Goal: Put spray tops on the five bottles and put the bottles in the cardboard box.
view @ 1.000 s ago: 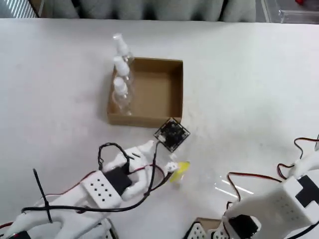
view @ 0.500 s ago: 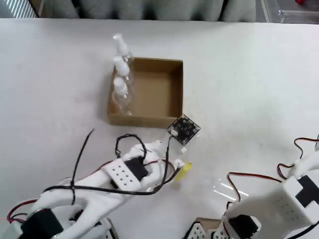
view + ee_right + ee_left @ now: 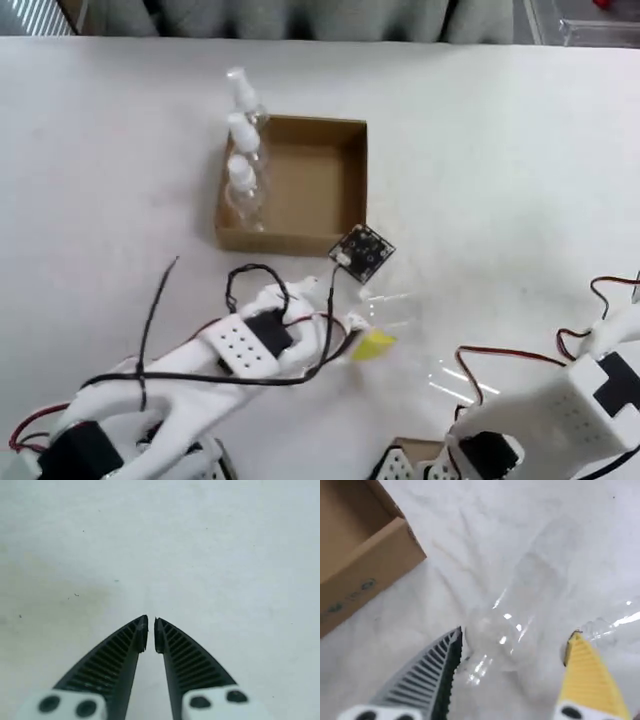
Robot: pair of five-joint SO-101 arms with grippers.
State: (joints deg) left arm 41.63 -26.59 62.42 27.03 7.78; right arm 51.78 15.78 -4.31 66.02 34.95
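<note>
A cardboard box (image 3: 345,185) stands open in the middle of the table. Three clear bottles with white spray tops (image 3: 243,170) stand upright along one wall of the box. A clear bottle without a top (image 3: 520,605) lies on the white table between the fingers of my left gripper (image 3: 516,635), which is open and straddles it. From above, that left gripper (image 3: 368,320) sits just in front of the box, beside the bottle's faint glints (image 3: 388,298). My right gripper (image 3: 150,630) is shut on nothing, over bare table.
Another clear bottle (image 3: 455,375) lies on the table between the two arms; its glint (image 3: 615,622) is beside the yellow finger. The box corner (image 3: 365,575) is close to the left gripper. The right arm (image 3: 560,410) rests at the near right edge.
My left arm has pushed forward and to the right, and its wrist has turned, bringing the open fingers over the lying bottle. The right arm has not moved.
</note>
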